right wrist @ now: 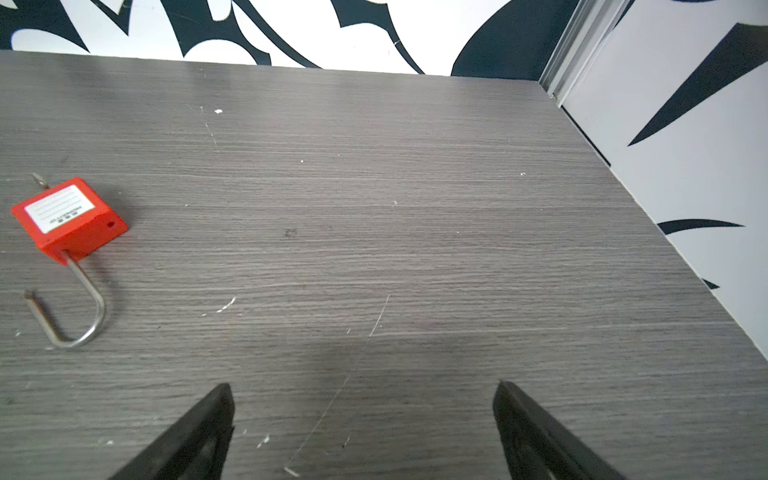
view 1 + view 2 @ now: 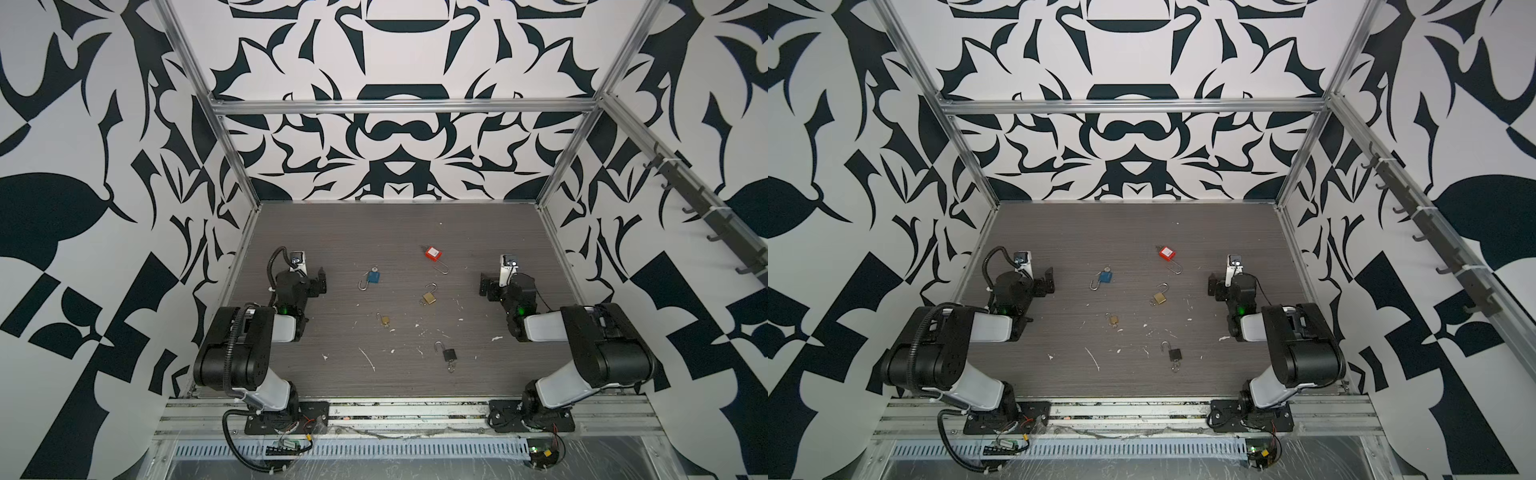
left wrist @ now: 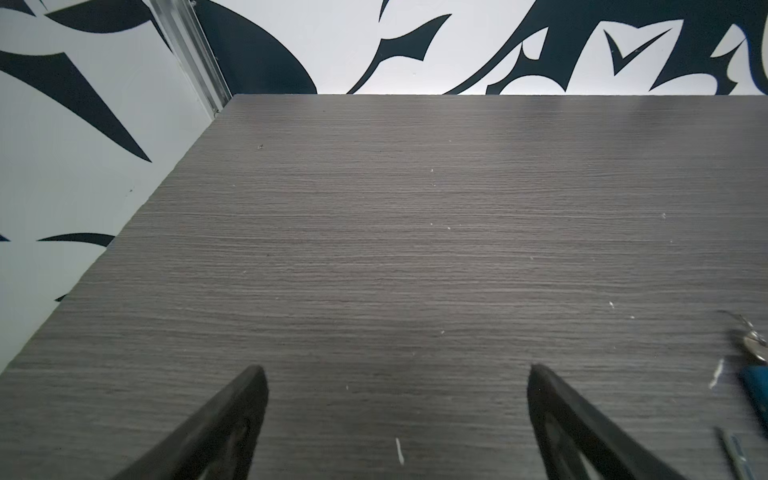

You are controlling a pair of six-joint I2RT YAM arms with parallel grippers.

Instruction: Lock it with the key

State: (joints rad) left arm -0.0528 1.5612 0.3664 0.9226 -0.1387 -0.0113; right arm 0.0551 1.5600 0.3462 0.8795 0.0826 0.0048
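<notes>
Several padlocks lie on the grey table with their shackles swung open. In both top views I see a blue padlock (image 2: pixel 372 277) (image 2: pixel 1105 277) with a silver key (image 2: pixel 376 270) at its base, a red one (image 2: pixel 433 253) (image 2: pixel 1167 253), a brass one (image 2: pixel 429 296), a smaller brass one (image 2: pixel 384 320) and a black one (image 2: pixel 449 354) with a key (image 2: pixel 451 368). My left gripper (image 2: pixel 321 281) (image 3: pixel 397 374) is open and empty, left of the blue padlock (image 3: pixel 754 386). My right gripper (image 2: pixel 484 284) (image 1: pixel 363 390) is open and empty, right of the red padlock (image 1: pixel 68 218).
Patterned black-and-white walls with aluminium posts (image 2: pixel 245 183) close the table (image 2: pixel 374 232) at the back and both sides. White scuffs and specks (image 2: pixel 368 359) mark the front half. An aluminium rail (image 2: pixel 407 409) carrying both arm bases runs along the front edge.
</notes>
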